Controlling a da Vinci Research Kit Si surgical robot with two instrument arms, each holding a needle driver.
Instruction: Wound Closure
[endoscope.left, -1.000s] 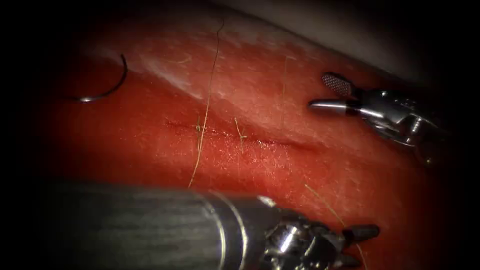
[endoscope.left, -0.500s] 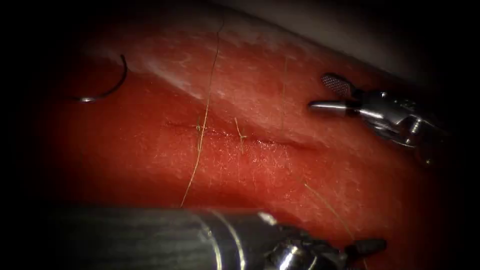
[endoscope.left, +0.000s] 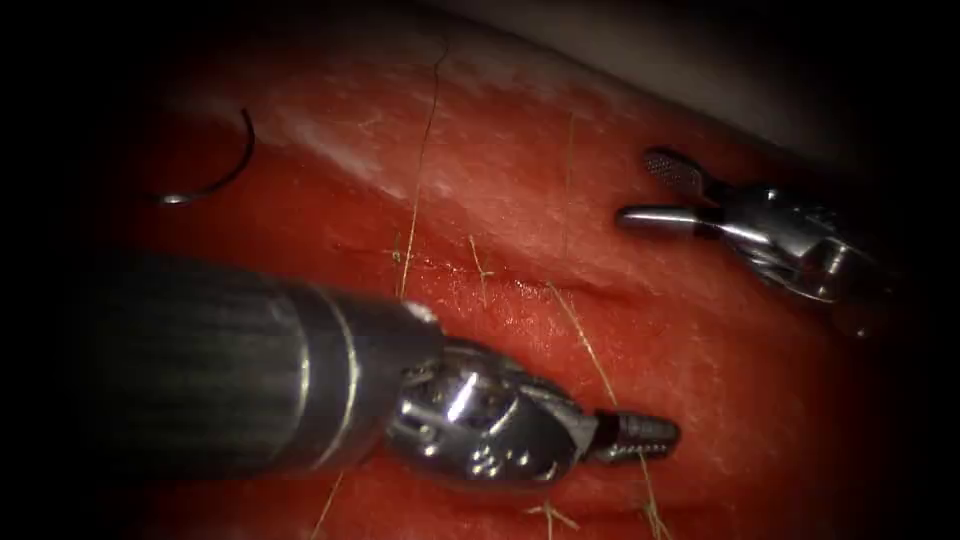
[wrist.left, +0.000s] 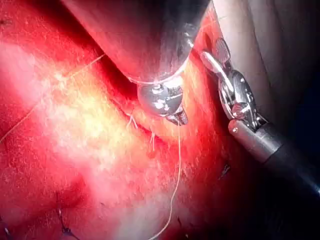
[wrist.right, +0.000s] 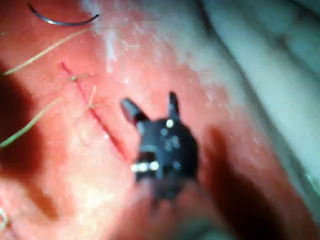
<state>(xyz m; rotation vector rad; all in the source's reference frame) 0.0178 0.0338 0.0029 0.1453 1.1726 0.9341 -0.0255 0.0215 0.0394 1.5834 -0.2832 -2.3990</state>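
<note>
Now the left pincer (endoscope.left: 640, 436), clenched on the thin yellowish thread (endoscope.left: 585, 345), has come up over the red pork tissue (endoscope.left: 700, 330), just below the dark slit of the cut (endoscope.left: 520, 285); it looks like pulling thread through. The right pincer (endoscope.left: 655, 190) gapes, released and empty. The curved steel needle (endoscope.left: 215, 165) lies loose on the tissue, well beyond both, left of the cut.

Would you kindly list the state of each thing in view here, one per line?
Needle: lying free on the tissue, left of the cut, held by neither tool.
Left tool: jaws shut on the thread.
Thread: runs from the cut to the left tool's jaws.
Right tool: jaws open, holding nothing.
Cut: partly closed, two knotted stitches at its left end.
Tissue: wet with red fluid.
</note>
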